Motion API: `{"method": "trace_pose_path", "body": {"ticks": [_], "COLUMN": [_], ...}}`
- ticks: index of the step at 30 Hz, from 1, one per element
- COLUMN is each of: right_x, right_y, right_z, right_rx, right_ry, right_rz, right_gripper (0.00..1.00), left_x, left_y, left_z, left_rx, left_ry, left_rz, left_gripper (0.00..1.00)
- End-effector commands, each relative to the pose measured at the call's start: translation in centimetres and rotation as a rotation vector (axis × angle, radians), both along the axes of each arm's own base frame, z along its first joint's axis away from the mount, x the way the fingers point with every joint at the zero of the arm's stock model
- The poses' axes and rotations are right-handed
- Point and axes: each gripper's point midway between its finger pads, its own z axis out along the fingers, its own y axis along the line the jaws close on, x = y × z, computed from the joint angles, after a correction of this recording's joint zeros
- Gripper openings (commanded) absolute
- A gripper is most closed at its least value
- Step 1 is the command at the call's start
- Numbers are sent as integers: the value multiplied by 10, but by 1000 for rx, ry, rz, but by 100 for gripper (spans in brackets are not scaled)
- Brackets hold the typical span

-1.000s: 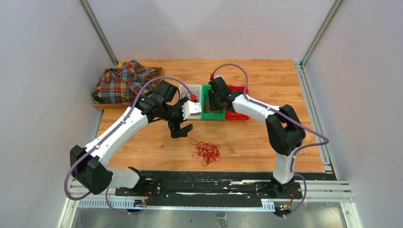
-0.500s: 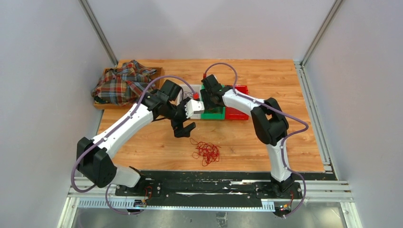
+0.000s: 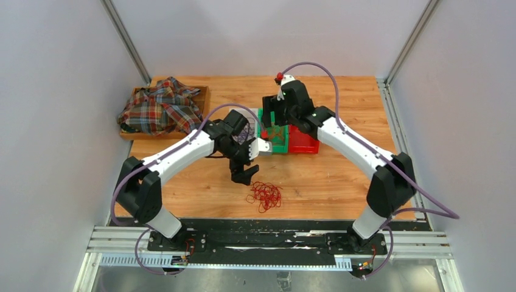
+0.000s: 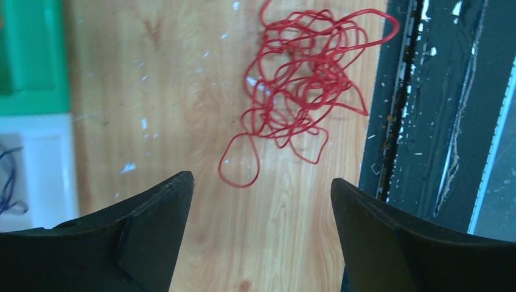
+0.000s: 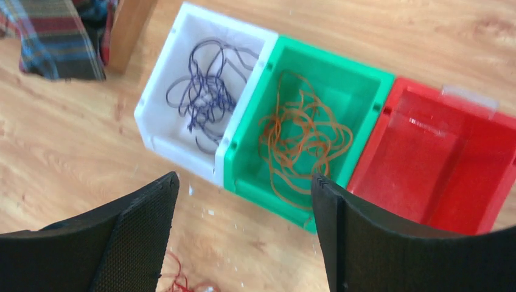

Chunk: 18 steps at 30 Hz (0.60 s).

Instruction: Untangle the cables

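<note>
A tangled clump of thin red cable (image 3: 264, 194) lies on the wooden table near its front edge; it also shows in the left wrist view (image 4: 304, 79). My left gripper (image 3: 243, 173) (image 4: 260, 180) is open and empty, just left of and above the clump, not touching it. Purple cables (image 5: 207, 91) lie in the white bin (image 5: 176, 152). Orange-brown cables (image 5: 304, 140) lie in the green bin (image 5: 268, 188). My right gripper (image 3: 272, 118) (image 5: 244, 178) is open and empty, raised above the bins.
The red bin (image 5: 438, 158) right of the green one holds nothing. A plaid cloth (image 3: 159, 106) fills a wooden tray (image 3: 204, 91) at the back left. The black base rail (image 4: 414, 121) runs just in front of the red clump.
My left gripper moved forward and right, closer to the red clump. My right gripper lifted up and back from the green bin, its arm swinging out to the right.
</note>
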Motion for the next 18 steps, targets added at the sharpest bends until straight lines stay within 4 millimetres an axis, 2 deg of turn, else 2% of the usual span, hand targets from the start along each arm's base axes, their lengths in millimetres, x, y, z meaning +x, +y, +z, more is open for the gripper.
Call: {"method": "trace_pose_path", "body": {"ticks": [1, 5, 6, 9, 12, 15, 18], "right_x": [-39, -72, -81, -100, -115, -127, -133], "right_y": [-25, -53, -62, -88, -111, -122, -123], "right_z": [-7, -6, -13, -18, -19, -16, -14], "right_rx": [16, 41, 34, 29, 44, 69, 103], "right_ry": [55, 36, 38, 3, -43, -79, -98], "right_rz": [1, -38, -52, -102, -157, -171, -159], "right_gripper": [81, 83, 82, 76, 76, 76, 75], "left_x": [-17, -26, -28, -31, -33, -35, -34], "left_y": [-24, -42, -47, -61, -68, -73, -75], "left_z": [-8, -19, -20, -25, -31, -36, -40], "left_rx": [-38, -34, -35, -37, -29, -18, 0], "left_ry": [30, 48, 56, 74, 84, 84, 71], "left_rz": [-93, -139, -149, -176, -199, -212, -210], "left_gripper": [86, 81, 79, 68, 61, 55, 41]}}
